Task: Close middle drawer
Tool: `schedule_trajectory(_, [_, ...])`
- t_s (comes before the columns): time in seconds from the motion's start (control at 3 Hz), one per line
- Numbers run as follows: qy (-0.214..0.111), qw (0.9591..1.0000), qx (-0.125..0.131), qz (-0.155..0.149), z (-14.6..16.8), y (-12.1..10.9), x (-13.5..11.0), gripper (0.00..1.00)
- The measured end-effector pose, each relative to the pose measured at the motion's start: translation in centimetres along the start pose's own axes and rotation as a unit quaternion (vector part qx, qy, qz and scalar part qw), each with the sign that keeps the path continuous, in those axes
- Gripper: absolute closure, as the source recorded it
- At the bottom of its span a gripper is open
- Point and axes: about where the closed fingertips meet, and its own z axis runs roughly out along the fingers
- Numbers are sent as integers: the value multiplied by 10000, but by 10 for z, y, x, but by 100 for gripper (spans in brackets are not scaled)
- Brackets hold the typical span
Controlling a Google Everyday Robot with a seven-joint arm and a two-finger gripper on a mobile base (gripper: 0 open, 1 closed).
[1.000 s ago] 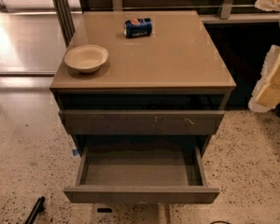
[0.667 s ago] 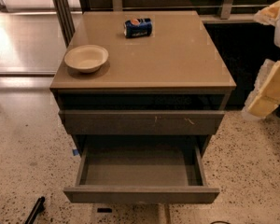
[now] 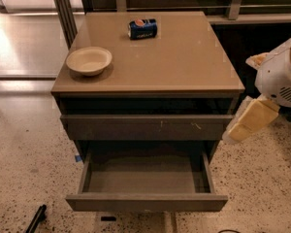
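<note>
- Since a moment ago, the hand (image 3: 248, 124) has come down and in from the right edge of my view, closer to the cabinet; nothing else has shifted.
- The hand now hangs in the air just off the cabinet's front right corner, higher than the tabletop and touching nothing. It points down and to the left.
- The hand is wide open.
- The middle drawer (image 3: 145, 202) stands pulled far out toward me, under the upper drawer. Its plain front is the nearest part of the cabinet, and its grey inside is bare.
- The upper drawer sits out just a little, with a dark gap above it and small pale scratches on its front.
- On the tabletop (image 3: 184, 62) a pale bowl (image 3: 88, 60) stands upright near the front left corner.
- A blue soda can (image 3: 142, 28) lies on its side toward the back, well apart from the bowl.
</note>
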Motion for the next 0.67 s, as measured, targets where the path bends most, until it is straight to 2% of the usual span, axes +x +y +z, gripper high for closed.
schedule_trajectory(0.33, [6, 10000, -7, 8, 1, 0, 1, 0])
schedule_trajectory(0.67, [-58, 9997, -140, 213, 13, 12, 11, 0])
